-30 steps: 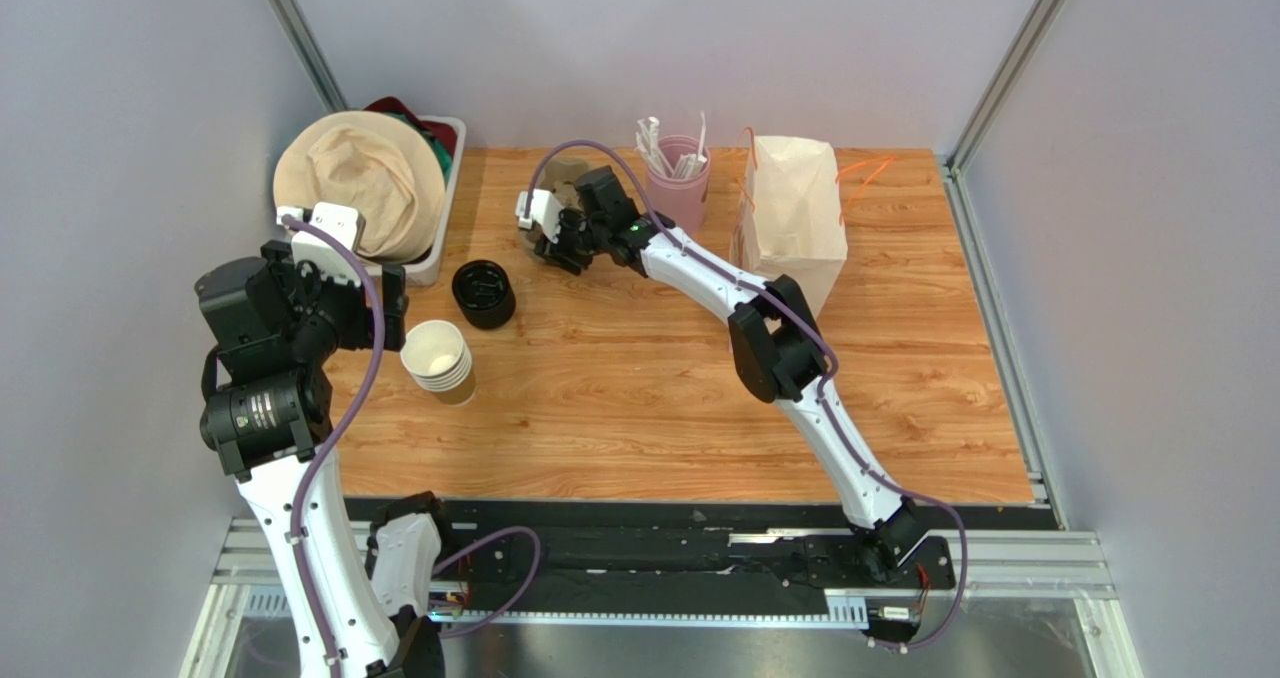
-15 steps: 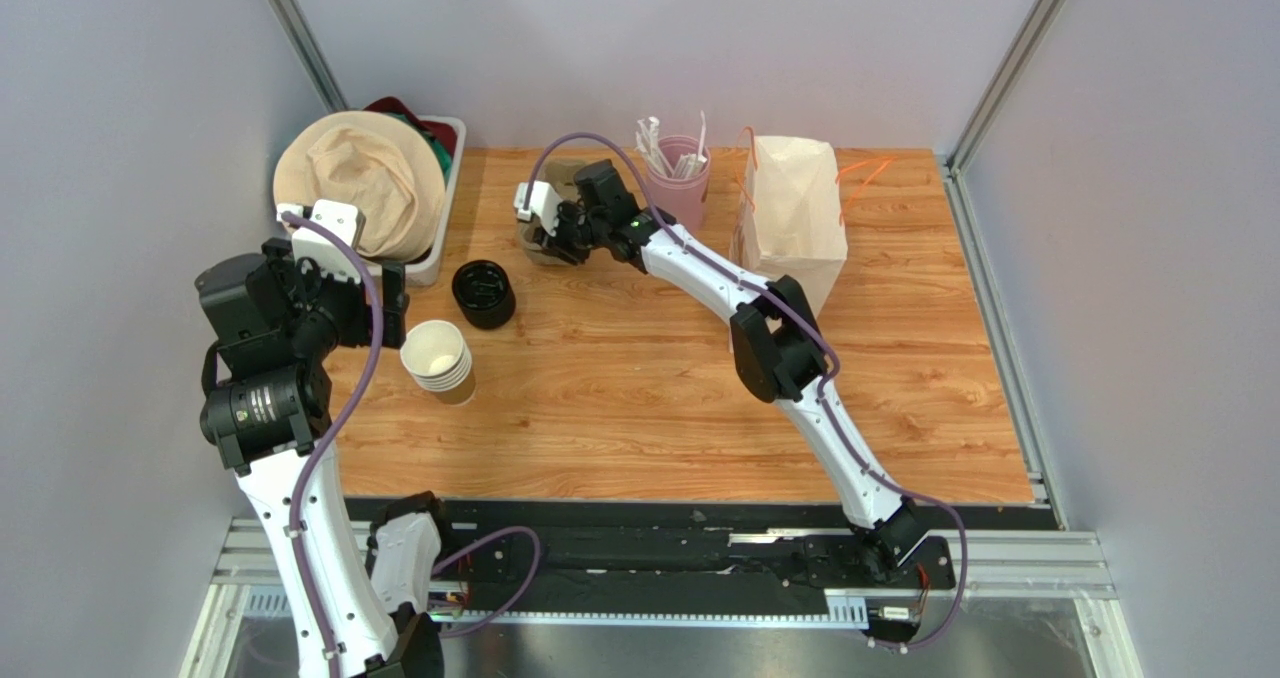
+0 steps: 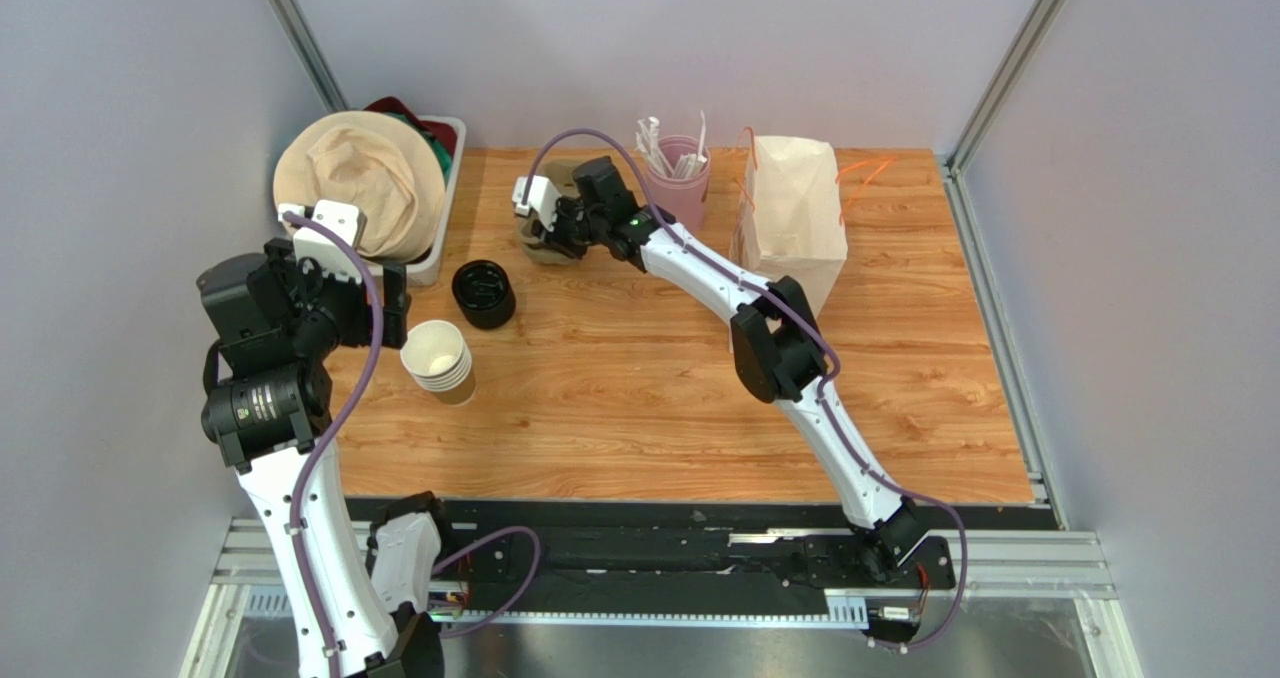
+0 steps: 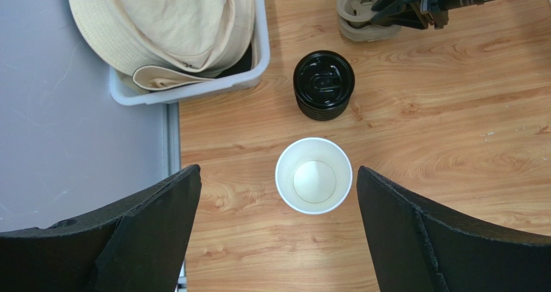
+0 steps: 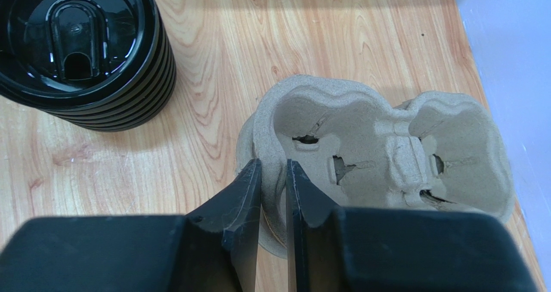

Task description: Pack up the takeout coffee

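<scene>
The takeout coffee as a single cup is out of view. A nested stack of brown paper cups [image 3: 436,357] [image 4: 313,176] stands at the left, white inside. My left gripper [image 3: 394,306] [image 4: 277,172] hangs above it, open wide and empty. At the back, a grey moulded pulp cup carrier [image 3: 537,242] [image 5: 381,150] [image 4: 362,11] lies on the table. My right gripper [image 3: 547,225] [image 5: 274,176] is shut on the carrier's near rim wall, one finger inside a cup well and one outside.
A stack of black lids [image 3: 483,291] [image 5: 77,40] sits between carrier and cups. A white bin [image 3: 436,251] with a beige hat is at the back left. A pink cup of white sticks [image 3: 678,183] and a brown paper bag [image 3: 792,213] stand at the back right.
My right gripper has risen a little and its jaws have closed onto the carrier's rim. The left arm has not moved.
</scene>
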Tool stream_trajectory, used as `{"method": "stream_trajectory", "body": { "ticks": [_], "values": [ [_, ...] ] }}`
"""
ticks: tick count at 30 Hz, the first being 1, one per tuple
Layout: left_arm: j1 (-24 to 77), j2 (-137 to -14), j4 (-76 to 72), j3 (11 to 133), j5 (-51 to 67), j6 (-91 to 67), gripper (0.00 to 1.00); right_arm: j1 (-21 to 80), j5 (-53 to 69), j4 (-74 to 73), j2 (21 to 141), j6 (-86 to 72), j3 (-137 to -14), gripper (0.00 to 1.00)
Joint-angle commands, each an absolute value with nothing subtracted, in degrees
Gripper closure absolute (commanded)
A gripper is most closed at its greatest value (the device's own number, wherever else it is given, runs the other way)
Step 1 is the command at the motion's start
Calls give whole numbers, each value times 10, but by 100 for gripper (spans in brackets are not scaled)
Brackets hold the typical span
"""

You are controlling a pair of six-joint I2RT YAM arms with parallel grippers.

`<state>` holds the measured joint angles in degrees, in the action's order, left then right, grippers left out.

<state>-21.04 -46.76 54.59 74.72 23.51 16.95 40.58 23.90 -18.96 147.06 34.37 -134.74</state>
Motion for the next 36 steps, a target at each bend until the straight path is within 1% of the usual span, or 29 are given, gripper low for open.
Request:
{"method": "stream_trajectory", "body": {
  "ticks": [1,19,23,31,36],
  "values": [
    [-214,-468,532,746,245,161,1,405,207,-161,1447,353,-1385,100],
    [-220,-459,527,739,252,157,1,404,146,-161,1364,416,-1392,100],
    [-221,-454,526,737,255,158,1,408,135,-169,1334,425,-1378,100],
    [-224,-442,525,731,259,157,1,414,78,-118,1306,457,-1355,100],
    [-226,-439,522,727,258,156,1,419,71,-152,1278,464,-1344,100]
  ]
}}
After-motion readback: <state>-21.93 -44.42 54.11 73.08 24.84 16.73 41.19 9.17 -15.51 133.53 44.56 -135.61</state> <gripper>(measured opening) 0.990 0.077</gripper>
